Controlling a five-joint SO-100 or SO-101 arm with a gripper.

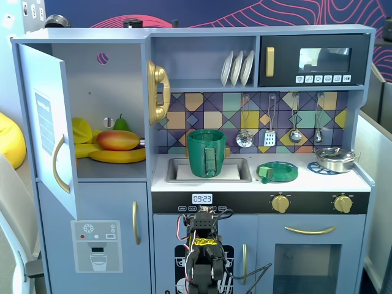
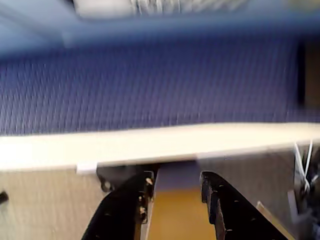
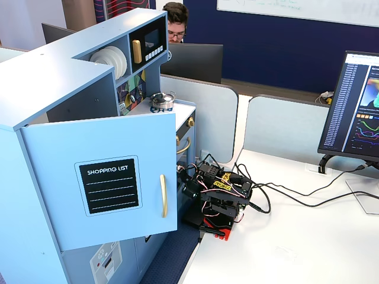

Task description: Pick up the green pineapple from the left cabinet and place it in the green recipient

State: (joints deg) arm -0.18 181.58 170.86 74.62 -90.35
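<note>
Door (image 1: 43,122) of the left cabinet (image 1: 116,79) stood swung wide open, so the shelf inside was plain to see in a fixed view. On it lay a heap of fruit: some yellow pieces at the far left, a red-and-orange mango (image 1: 117,140) across the middle, a banana (image 1: 119,156) under it, and the tip of a smooth green pear (image 1: 121,124) poking up behind. I could not pick out the green pineapple anywhere among them. If it was on that shelf, the other fruit hid it.

Further right, the green bucket (image 1: 206,153) sat upright in the sink (image 1: 239,168), handle facing forward, and I saw nothing sticking out of the top. Just beside the sink, on the counter, lay a flat green dish (image 1: 277,172).

The arm (image 1: 204,251) was folded low in front of the kitchen, below the counter and well apart from both shelf and bucket. From the wrist view the gripper (image 2: 175,182) had its two fingers spread, with a clear gap and nothing between them.

By my reckoning the job had hardly begun. Only the open door counted as ready. The reach up and left into the cabinet, the grasp, the carry across to the sink and the drop into the bucket were all left to do.
</note>
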